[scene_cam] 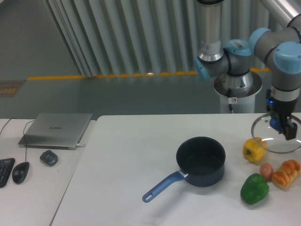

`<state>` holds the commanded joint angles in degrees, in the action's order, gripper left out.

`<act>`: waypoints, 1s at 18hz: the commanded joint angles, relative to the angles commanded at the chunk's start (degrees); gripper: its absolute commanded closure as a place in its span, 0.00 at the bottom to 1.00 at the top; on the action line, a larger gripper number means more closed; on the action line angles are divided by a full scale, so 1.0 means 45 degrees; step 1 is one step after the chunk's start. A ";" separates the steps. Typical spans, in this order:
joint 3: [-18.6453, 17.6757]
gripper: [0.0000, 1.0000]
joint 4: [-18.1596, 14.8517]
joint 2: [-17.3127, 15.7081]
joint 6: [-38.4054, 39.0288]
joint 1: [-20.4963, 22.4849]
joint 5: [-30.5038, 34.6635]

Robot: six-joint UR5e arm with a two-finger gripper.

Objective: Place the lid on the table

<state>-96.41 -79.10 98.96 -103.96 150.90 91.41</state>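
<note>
Gripping the lid (277, 133) by its small centre knob, my pincer (284, 128) hangs at the far right of the table (131, 155), fingers closed on it from above. The glass disc sits roughly level in the air, its silvery rim running past the right edge of the picture, and it is not resting on the tabletop as far as I can tell.

Nearest on the right lies a green pepper (254, 188), with a bread roll (286, 173) just to its right and a small brownish egg-like thing (266, 170) between them, a little farther back. A blue saucepan (201, 161) stands uncovered near the middle of the table, its long handle pointing toward the near left. Beyond the egg, a yellow pepper (253, 149) sits just below and left of the lid's near rim.

On the separate desk to the left I see a keyboard (4, 171) corner, a mouse (20, 172), a small dark gadget (49, 157), and farther back a closed laptop (57, 129).

Farthest off, a ribbed grey wall (127, 35) runs behind my arm's base (237, 92).
</note>
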 joint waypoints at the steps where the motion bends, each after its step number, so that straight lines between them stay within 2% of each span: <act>1: -0.0059 0.63 0.0058 0.0000 -0.0060 0.0214 0.0019; 8: -0.0079 0.63 0.0137 0.0644 -0.0979 0.0842 0.0000; 9: -0.0002 0.63 0.0427 0.1031 -0.1133 0.0900 0.0019; 13: 0.0019 0.63 0.0430 0.1249 -0.1310 0.0939 0.0058; 16: -0.0001 0.63 0.0527 0.1503 -0.2380 0.1464 0.0039; 18: 0.0038 0.63 0.0528 0.1562 -0.2502 0.1564 0.0019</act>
<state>-96.24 -76.73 105.99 -115.22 157.94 91.49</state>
